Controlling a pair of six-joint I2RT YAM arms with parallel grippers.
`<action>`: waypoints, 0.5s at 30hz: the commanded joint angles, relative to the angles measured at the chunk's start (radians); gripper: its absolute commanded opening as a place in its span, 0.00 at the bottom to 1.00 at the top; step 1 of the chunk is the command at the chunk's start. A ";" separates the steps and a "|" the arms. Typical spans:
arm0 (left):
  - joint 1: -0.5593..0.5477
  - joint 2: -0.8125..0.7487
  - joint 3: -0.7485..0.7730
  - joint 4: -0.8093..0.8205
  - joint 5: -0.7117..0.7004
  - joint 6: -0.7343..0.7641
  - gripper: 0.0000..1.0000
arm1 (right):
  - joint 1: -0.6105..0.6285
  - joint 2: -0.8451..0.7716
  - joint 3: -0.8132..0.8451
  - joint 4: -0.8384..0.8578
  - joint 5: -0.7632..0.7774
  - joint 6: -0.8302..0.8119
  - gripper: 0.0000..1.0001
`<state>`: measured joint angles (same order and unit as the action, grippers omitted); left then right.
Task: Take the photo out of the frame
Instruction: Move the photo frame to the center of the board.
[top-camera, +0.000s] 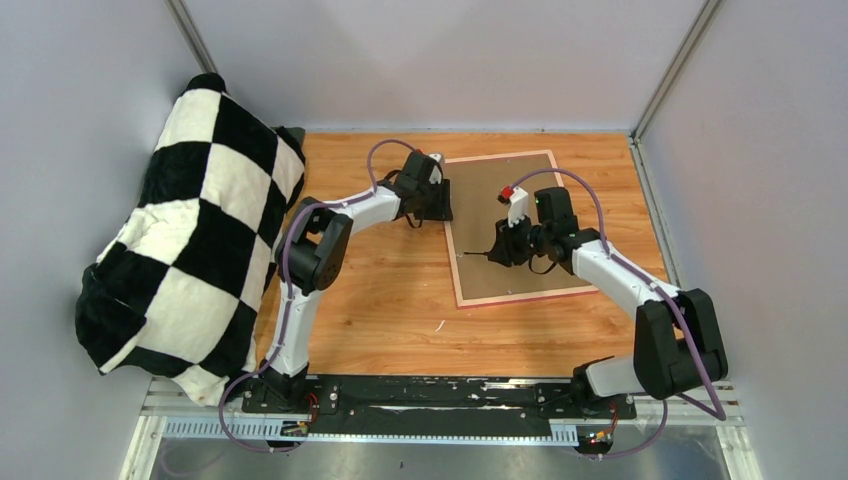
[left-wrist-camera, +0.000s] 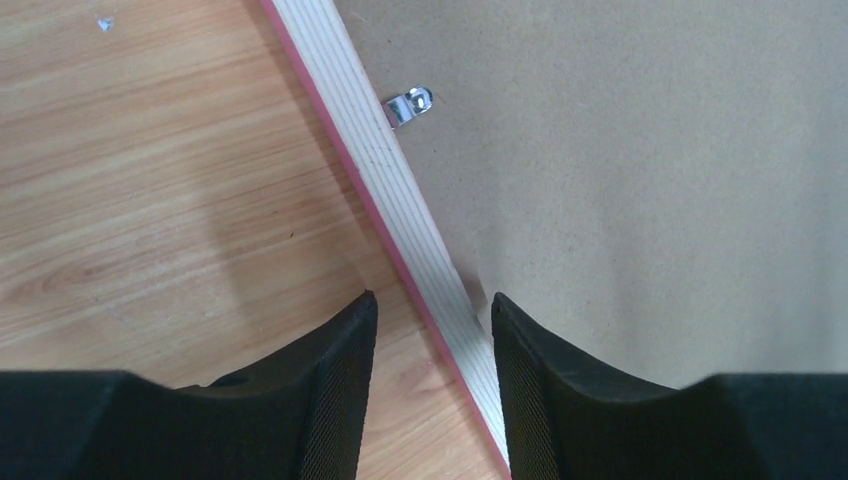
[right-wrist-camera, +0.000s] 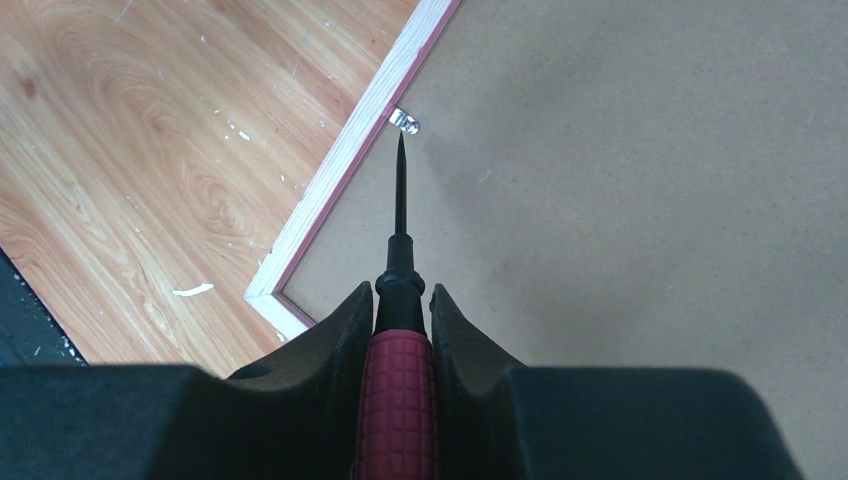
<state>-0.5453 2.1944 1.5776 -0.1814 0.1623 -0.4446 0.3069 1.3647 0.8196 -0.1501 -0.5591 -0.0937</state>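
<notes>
The right gripper (right-wrist-camera: 402, 295) is clamped on a red-handled screwdriver (right-wrist-camera: 400, 400), its tip at a metal tab (right-wrist-camera: 405, 121). The tab sits on the frame (top-camera: 520, 297) rail toward the left edge of the surface (top-camera: 380, 300). Farther along that rail, the left gripper (left-wrist-camera: 432, 310) stands half-spread astride it, pinching nothing. The frame lies face down near the far right corner, holding the stiff backing board (top-camera: 475, 215). The photo is hidden, presumably beneath, and is likely thin and easily creased, so lift it by an edge.

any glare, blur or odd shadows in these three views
Top external: even light, no glare, sharp throughout. Left wrist: a soft shadow on the wooden table beside the pink-edged wooden frame; small metal tab glints. Right wrist: red-handled screwdriver and brown backing board in focus.
</notes>
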 joint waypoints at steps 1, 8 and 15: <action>0.011 0.034 -0.043 -0.041 -0.014 -0.050 0.48 | 0.014 0.001 0.010 -0.012 0.042 -0.019 0.00; 0.016 0.022 -0.075 -0.039 -0.014 -0.088 0.36 | 0.014 -0.015 0.011 -0.013 0.038 -0.024 0.00; 0.087 -0.098 -0.273 0.086 -0.003 -0.160 0.23 | 0.014 -0.036 0.014 -0.016 0.036 -0.029 0.00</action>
<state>-0.5205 2.1391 1.4334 -0.0525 0.1757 -0.5732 0.3084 1.3590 0.8196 -0.1520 -0.5293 -0.1024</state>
